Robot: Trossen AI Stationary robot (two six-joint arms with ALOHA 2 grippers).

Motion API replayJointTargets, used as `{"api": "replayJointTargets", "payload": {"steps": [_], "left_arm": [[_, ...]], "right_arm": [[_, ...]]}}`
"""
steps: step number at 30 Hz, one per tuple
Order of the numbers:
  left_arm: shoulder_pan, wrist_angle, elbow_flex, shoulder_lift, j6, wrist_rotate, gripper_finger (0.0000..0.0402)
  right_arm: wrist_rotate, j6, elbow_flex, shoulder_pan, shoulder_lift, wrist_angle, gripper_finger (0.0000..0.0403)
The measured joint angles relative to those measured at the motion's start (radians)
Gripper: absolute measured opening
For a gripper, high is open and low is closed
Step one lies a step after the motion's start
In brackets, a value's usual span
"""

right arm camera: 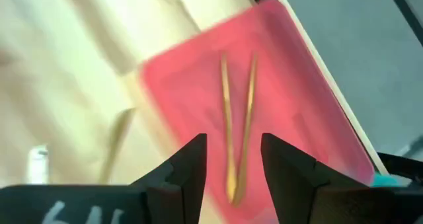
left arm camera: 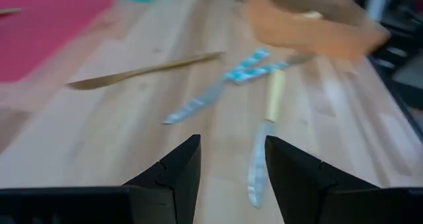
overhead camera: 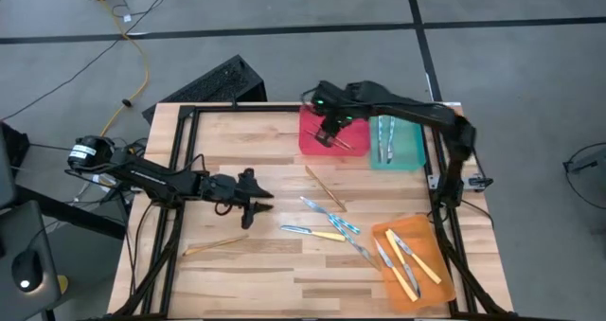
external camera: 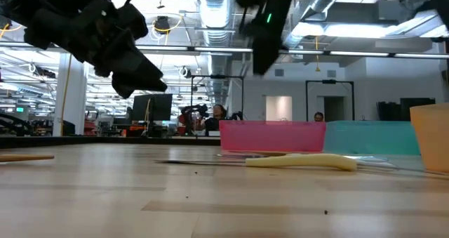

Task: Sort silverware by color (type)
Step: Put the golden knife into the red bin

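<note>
The right hand [right arm camera: 232,159] hangs open over two wooden sticks [right arm camera: 236,128] in the red tray [right arm camera: 178,85]. The left hand [left arm camera: 232,159] waits open above the desk [overhead camera: 246,264].

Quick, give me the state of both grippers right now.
Left gripper: open, holding nothing, above the bare table.
Right gripper: open, holding nothing, over the red tray where two wooden sticks lie.

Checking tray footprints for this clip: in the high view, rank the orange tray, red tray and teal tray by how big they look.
1. orange tray, clearly the largest outline.
2. red tray and teal tray: they look about alike; the right arm covers part of both, so I would not rank them.
</note>
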Motion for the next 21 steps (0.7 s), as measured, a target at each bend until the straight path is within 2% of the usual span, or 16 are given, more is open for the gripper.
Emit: {"api": "replayJointTargets", "payload": {"steps": [5,9,13,17,21], "left_arm": [[-0.110,0.034,0.000,0.000,0.040,0.006,0.0151],[-0.225,-0.017,0.001,0.000,0.045,-0.063,0.0151],[-0.321,-0.140,0.001,0.000,-0.062,-0.181,0.0151],[-0.390,-0.231,0.001,0.000,-0.208,-0.202,0.0151],[-0.451,-0.287,0.001,0.000,-0.313,-0.255,0.0151]], "right_arm": [[0.000,0.109,0.000,0.122,-0.158,-0.061,0.0162],[0.005,0.207,0.000,0.256,-0.249,-0.097,0.0162],[0.071,0.284,0.000,0.397,-0.290,-0.110,0.0162],[0.173,0.346,0.000,0.516,-0.290,-0.138,0.0162],[0.232,0.407,0.000,0.589,-0.267,-0.175,0.0162]]}}
